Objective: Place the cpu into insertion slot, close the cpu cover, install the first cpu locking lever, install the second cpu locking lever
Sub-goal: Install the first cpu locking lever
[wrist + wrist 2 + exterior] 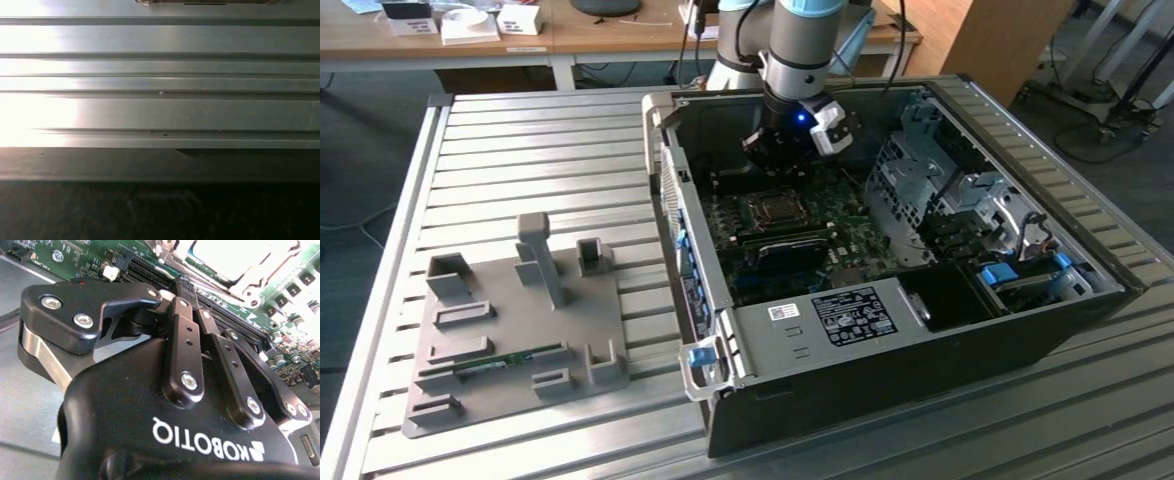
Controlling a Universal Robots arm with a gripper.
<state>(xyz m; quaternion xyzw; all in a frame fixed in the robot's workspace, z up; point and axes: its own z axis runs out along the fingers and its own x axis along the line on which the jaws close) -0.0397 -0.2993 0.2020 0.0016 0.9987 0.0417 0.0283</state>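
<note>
Reaching down into the open computer case (881, 370) on a slatted metal table (520, 150), gripper (774, 160) hanging low over the green board (854, 235) at the case's far end in the exterior view. Fingers pressed together, nothing between them. Just beyond it in the second wrist view, the cpu (235, 257), bright silver top up, lying in the metal-edged insertion slot (769, 211). On the exterior view's left, well apart from the case, a grey fixture tray (520, 330) carrying one green memory stick (487, 366) in a groove.
</note>
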